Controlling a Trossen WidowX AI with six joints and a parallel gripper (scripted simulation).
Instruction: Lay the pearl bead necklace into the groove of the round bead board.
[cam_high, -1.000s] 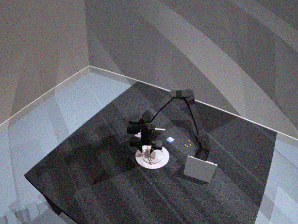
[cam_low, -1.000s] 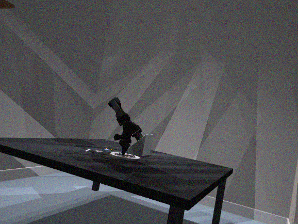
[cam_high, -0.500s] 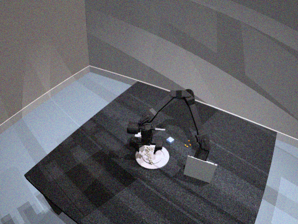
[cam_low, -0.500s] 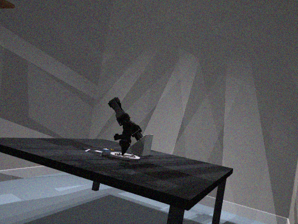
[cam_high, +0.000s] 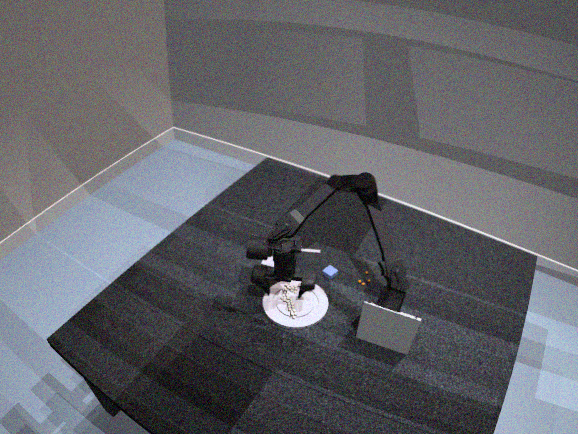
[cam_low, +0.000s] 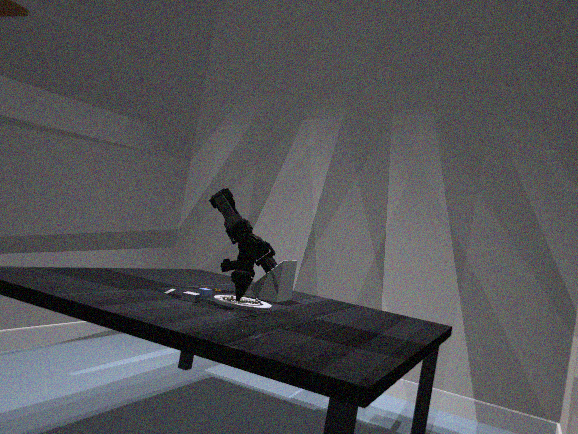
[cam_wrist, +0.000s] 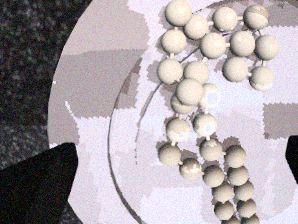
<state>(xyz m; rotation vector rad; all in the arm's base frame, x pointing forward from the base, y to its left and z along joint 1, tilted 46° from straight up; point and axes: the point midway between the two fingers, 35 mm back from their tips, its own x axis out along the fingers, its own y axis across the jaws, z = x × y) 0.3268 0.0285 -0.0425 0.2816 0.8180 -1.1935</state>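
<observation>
The round white bead board (cam_high: 320, 311) (cam_low: 266, 305) (cam_wrist: 85, 85) lies flat on the dark table, with thin circular groove lines. The pearl bead necklace (cam_high: 291, 310) (cam_wrist: 213, 176) lies bunched on it: a cluster of looped beads at the top of the wrist view, then two strands side by side running down out of view. Most visible beads lie inside the circle lines, not along them; some cross the line near the top. My gripper (cam_high: 286, 294) (cam_low: 240, 300) (cam_wrist: 183, 151) is open low over the board, its fingers either side of the beads, holding nothing. The arm hides part of the board in the top view.
A blue block (cam_high: 330, 271) (cam_low: 205, 291) lies behind the board, with several small orange pieces (cam_high: 363, 283) to its right. A grey upright panel (cam_high: 389, 327) (cam_low: 286, 282) stands right of the board, in front of the arm's base. A white strip (cam_high: 311, 251) lies further back.
</observation>
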